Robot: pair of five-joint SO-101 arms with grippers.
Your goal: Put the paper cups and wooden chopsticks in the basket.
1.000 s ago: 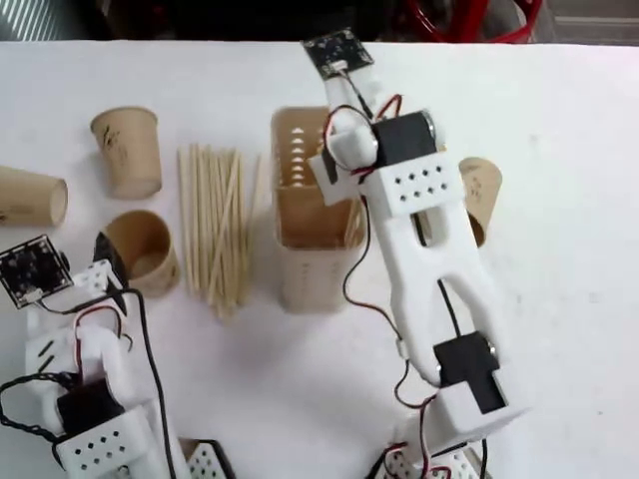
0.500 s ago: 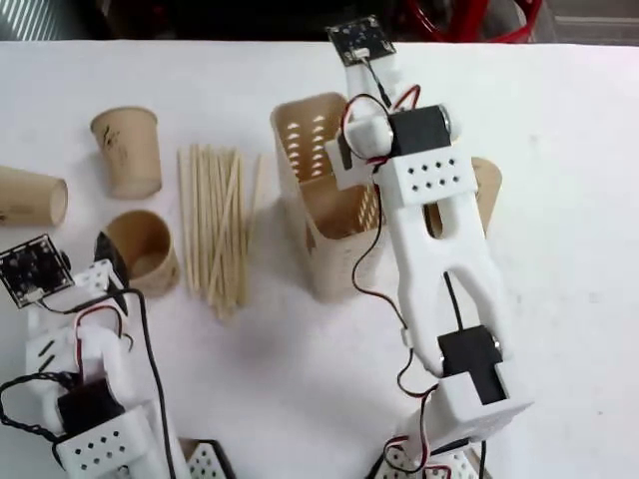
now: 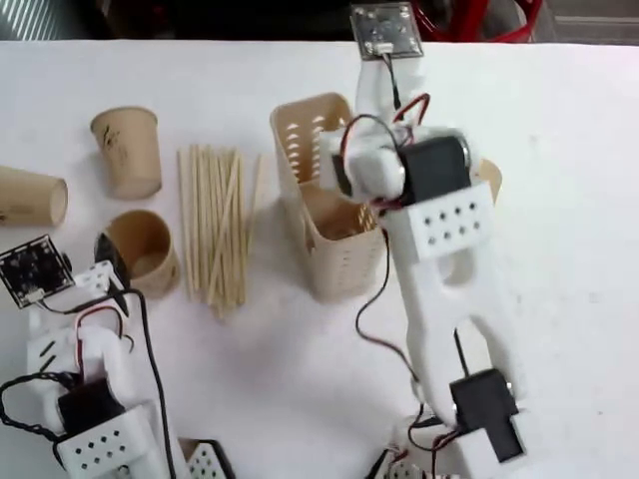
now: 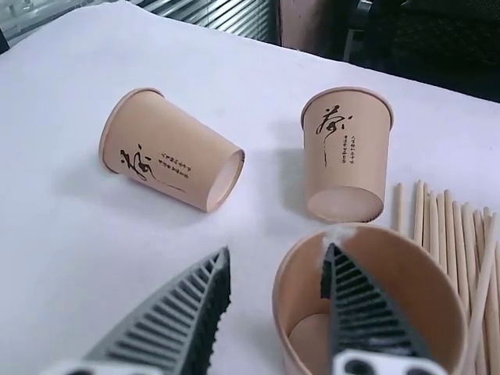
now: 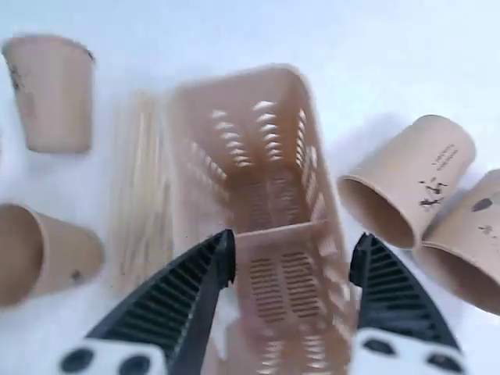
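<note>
Hanging over slotted rectangular basket (image 5: 266, 180), right jaws spread; ribbed left jaws released, straddling smooth paper cup (image 4: 414, 281)'s round rim.

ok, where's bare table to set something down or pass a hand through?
Free: the table's right side past the right arm; the front middle between both arms, short of the chopsticks and basket. Crowded: left, three paper cups by the left gripper; two more cups beside the basket.
</note>
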